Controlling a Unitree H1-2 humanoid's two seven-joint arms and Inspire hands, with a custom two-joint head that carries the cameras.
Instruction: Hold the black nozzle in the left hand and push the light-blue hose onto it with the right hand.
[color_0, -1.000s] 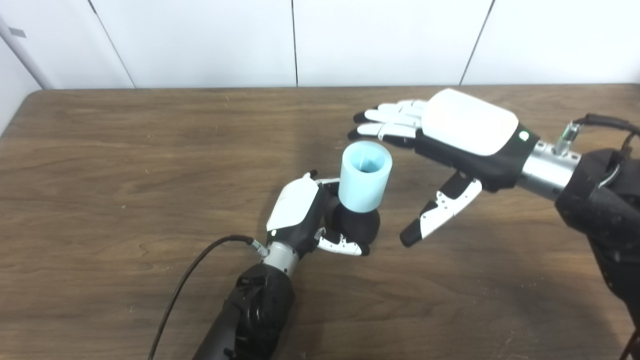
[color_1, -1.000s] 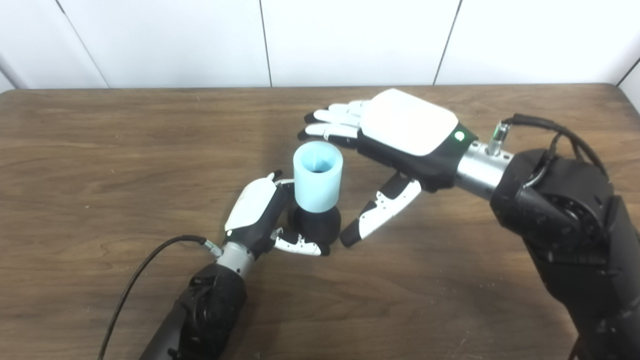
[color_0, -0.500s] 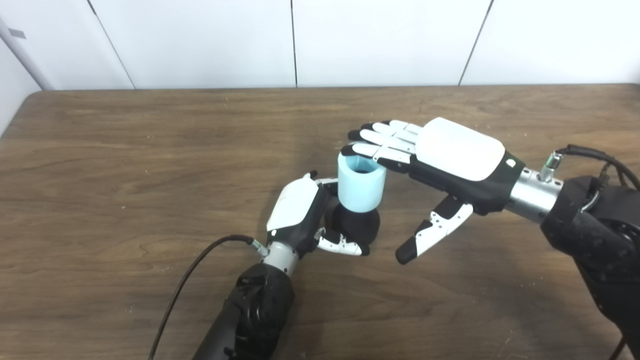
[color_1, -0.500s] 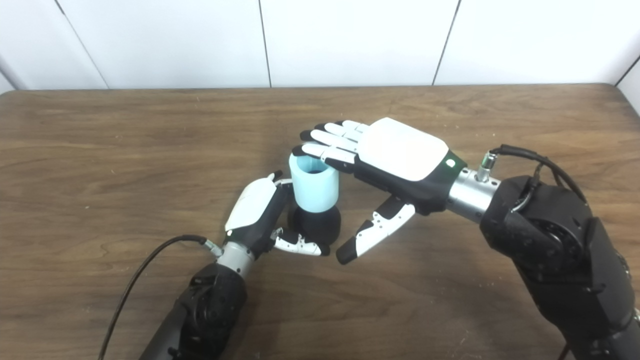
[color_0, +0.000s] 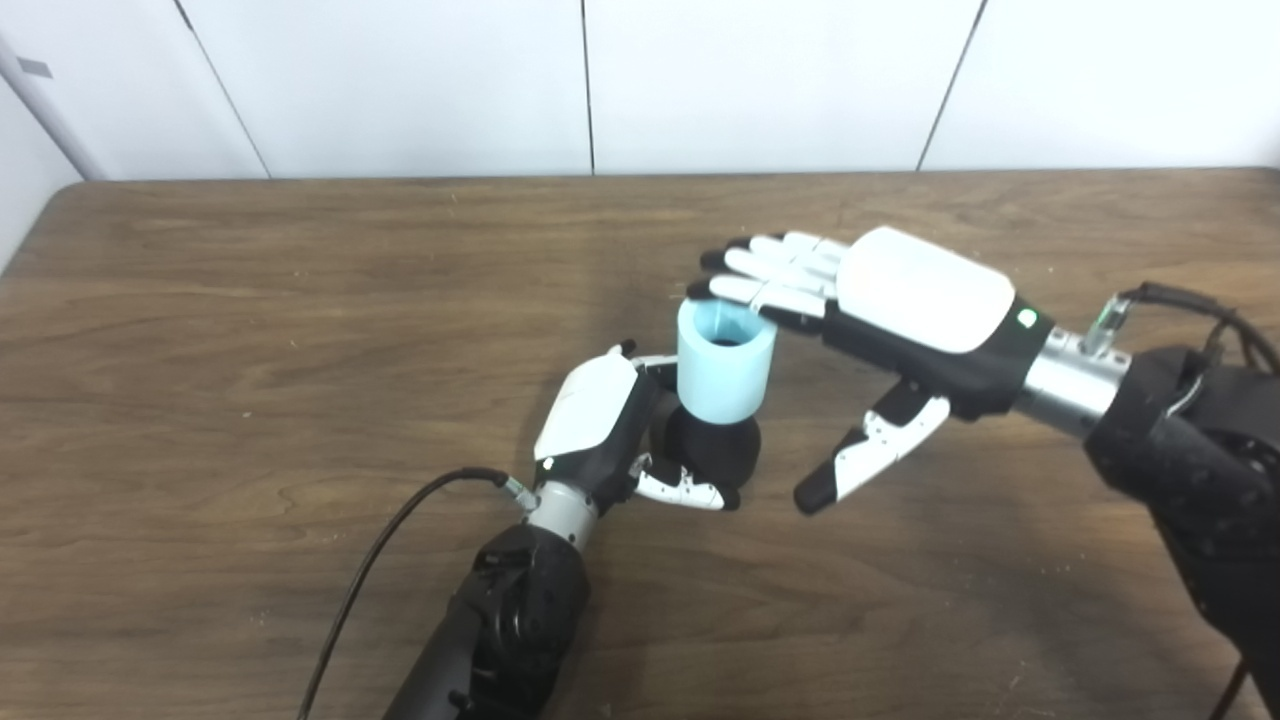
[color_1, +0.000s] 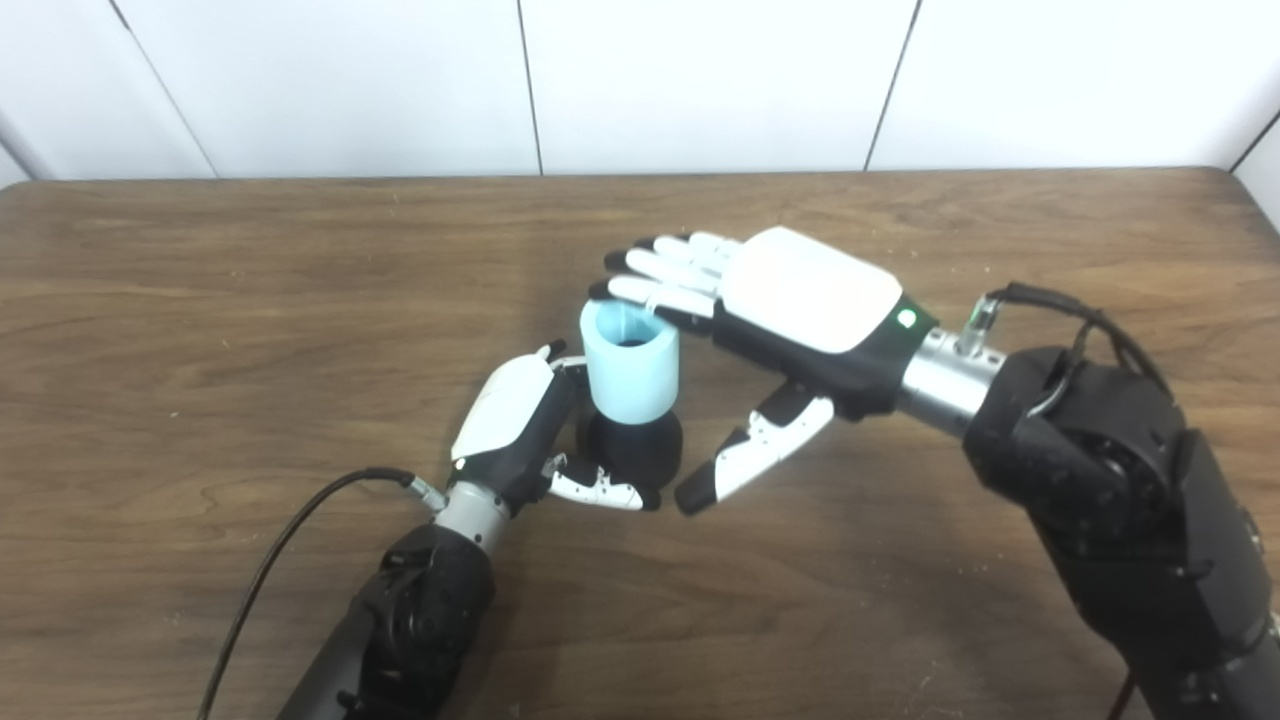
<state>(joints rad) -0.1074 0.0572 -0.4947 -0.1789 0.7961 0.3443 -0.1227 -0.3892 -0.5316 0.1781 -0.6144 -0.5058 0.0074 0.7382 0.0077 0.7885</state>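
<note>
The black nozzle (color_0: 712, 450) stands upright on the table, and my left hand (color_0: 598, 425) is shut on its rounded base from the left. The light-blue hose (color_0: 726, 361), a short wide tube, sits upright on top of the nozzle with its open end facing up. My right hand (color_0: 905, 310) hovers flat and open, palm down, to the right of the hose. Its fingertips (color_1: 615, 291) lie over the far rim of the hose, and its thumb (color_1: 745, 455) hangs down beside the nozzle without touching it.
A brown wooden table (color_0: 250, 300) carries everything, with white wall panels (color_0: 400, 80) behind its far edge. A black cable (color_0: 380, 560) runs from my left wrist toward the near edge. My right forearm (color_1: 1120, 500) crosses the right side.
My right hand came down and left from above, laid its fingertips on the hose rim half a second ago, and has since lifted slightly. The hose sits lower on the nozzle than a second ago.
</note>
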